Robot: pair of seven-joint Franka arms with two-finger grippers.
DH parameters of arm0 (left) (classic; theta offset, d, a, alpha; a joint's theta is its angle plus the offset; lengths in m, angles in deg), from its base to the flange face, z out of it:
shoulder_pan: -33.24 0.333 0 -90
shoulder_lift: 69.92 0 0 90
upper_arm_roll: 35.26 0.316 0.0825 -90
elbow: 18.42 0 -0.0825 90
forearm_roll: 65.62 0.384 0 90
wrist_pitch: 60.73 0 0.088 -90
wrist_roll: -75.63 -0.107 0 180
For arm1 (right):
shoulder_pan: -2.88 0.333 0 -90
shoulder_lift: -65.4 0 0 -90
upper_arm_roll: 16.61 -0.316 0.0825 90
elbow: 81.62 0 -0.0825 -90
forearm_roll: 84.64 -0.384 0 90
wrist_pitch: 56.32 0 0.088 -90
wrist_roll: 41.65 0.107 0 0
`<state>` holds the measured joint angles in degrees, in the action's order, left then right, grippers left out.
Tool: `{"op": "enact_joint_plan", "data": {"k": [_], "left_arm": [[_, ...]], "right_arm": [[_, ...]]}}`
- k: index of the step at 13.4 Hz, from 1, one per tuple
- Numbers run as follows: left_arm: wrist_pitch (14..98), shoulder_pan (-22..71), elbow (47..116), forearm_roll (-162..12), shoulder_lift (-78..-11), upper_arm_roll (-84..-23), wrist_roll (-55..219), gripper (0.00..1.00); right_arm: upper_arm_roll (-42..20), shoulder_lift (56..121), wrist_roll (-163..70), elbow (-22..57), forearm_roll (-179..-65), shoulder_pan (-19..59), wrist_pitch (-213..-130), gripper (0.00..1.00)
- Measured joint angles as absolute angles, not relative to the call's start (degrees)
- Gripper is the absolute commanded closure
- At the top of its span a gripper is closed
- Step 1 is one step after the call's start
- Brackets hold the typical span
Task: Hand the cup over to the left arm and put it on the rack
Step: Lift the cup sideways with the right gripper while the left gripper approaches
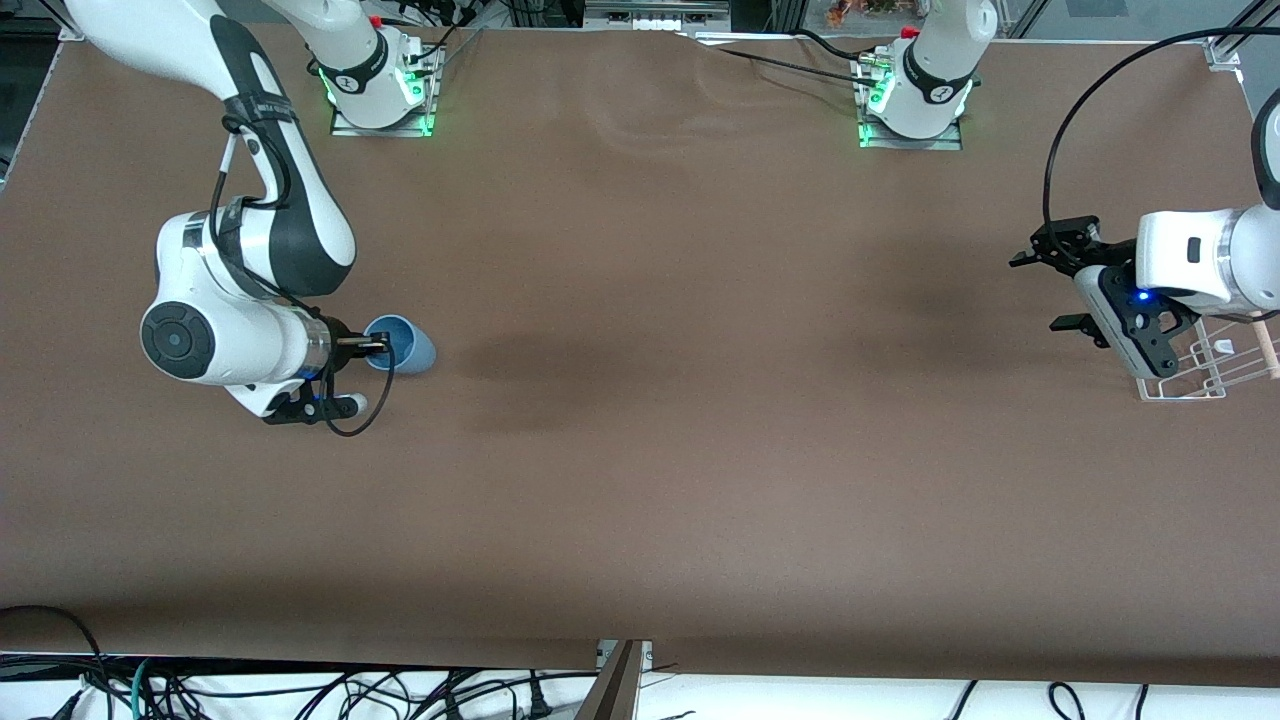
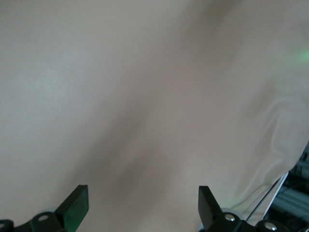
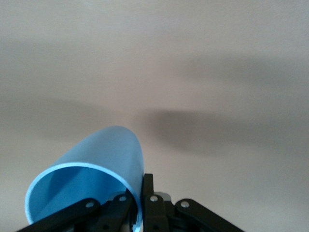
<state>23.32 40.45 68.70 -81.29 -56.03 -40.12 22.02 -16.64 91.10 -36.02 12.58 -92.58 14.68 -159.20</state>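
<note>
1. Right arm (image 1: 250,200): glossy white shell links with black joint patches; a black band with small lettering wraps the upper link; a round black cap with ring markings closes the wrist joint
2. Right wrist: shiny silver band, small blue light below it, thin black cable looping under the flange
3. Right gripper (image 1: 378,345): black linkage fingers with silver screw heads at the pivots
4. Left arm (image 1: 1215,255): white blocky housing with a dark oval button, a blue light on the grey-and-black bracket, long black cable arching overhead
5. Left gripper (image 1: 1045,290): black wedge-shaped fingertips, silver screws at their roots
6. Both bases (image 1: 915,85): white, green-lit, red-tipped fittings, on metal plates
</note>
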Motion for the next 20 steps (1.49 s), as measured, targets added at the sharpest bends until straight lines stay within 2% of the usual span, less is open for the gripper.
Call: {"op": "enact_joint_plan", "data": {"k": [5, 10, 16, 20], "left_arm": [[23.99, 40.49, 69.62, -87.24, -55.75, -40.27, 8.75, 0.0], [27.43, 40.38, 75.63, -99.86, -54.98, -40.57, -0.06, 0.0], [38.42, 39.68, 81.45, -106.88, -53.51, -47.74, -6.29, 0.0], [43.73, 38.88, 82.58, -112.11, -51.85, -50.22, -10.43, 0.0]], "right_arm": [[-16.75, 91.12, -23.24, 7.73, -103.66, 18.65, -153.22, 1.0], [-16.86, 91.33, -8.64, 4.46, -115.25, 22.37, -152.51, 1.0], [-16.73, 95.66, 9.29, -2.73, -132.77, 24.19, -153.22, 1.0], [-16.83, 97.94, 19.4, -5.56, -139.82, 26.46, -159.69, 1.0]]}}
